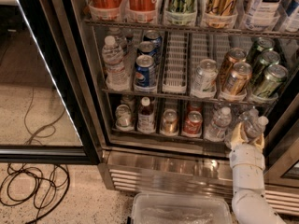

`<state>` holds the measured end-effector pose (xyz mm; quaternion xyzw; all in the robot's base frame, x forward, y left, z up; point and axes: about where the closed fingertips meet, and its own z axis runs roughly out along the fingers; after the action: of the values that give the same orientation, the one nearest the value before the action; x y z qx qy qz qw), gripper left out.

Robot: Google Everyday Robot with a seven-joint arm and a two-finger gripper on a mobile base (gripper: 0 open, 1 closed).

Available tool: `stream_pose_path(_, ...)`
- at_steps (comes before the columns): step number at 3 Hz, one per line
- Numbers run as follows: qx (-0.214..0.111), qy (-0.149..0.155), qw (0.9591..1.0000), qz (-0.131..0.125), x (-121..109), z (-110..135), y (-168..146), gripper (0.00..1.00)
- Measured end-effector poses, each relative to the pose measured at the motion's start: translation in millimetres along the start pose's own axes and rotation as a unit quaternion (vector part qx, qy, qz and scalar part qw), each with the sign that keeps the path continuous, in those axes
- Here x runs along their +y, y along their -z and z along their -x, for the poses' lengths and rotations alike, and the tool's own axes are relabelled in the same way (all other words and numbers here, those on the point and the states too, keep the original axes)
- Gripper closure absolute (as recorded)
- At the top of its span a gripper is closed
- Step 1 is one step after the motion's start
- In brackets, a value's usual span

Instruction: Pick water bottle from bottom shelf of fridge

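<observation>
The fridge (154, 169) stands open with its racks facing me. On the bottom shelf (156, 136) one small clear water bottle (217, 124) with a white cap stands in a lane at the right. My gripper (246, 135) is at the shelf's right end, just right of that bottle. It is shut on a second small clear water bottle (255, 127), which tilts to the right with its white cap up. The white arm (246, 181) rises from the bottom edge in front of the base grille.
The bottom shelf also holds cans (192, 123) and a dark bottle with a red label (146, 115). The rack above holds a taller clear bottle (113, 62) and several cans. The glass door (44, 78) is open at the left. Cables (32, 185) lie on the floor. A clear bin (180, 209) sits below.
</observation>
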<state>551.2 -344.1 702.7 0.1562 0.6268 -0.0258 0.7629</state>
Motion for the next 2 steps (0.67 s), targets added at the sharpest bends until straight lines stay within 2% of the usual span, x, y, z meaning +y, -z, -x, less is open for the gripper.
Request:
stream_pose_path(1,0.007,0.015,0.9998,0.006,0.3,9.6,5.6,1.0)
stream_pose_path(2,0.035,0.031,0.9986,0.024,-7.2,0.7,14.2,1.0)
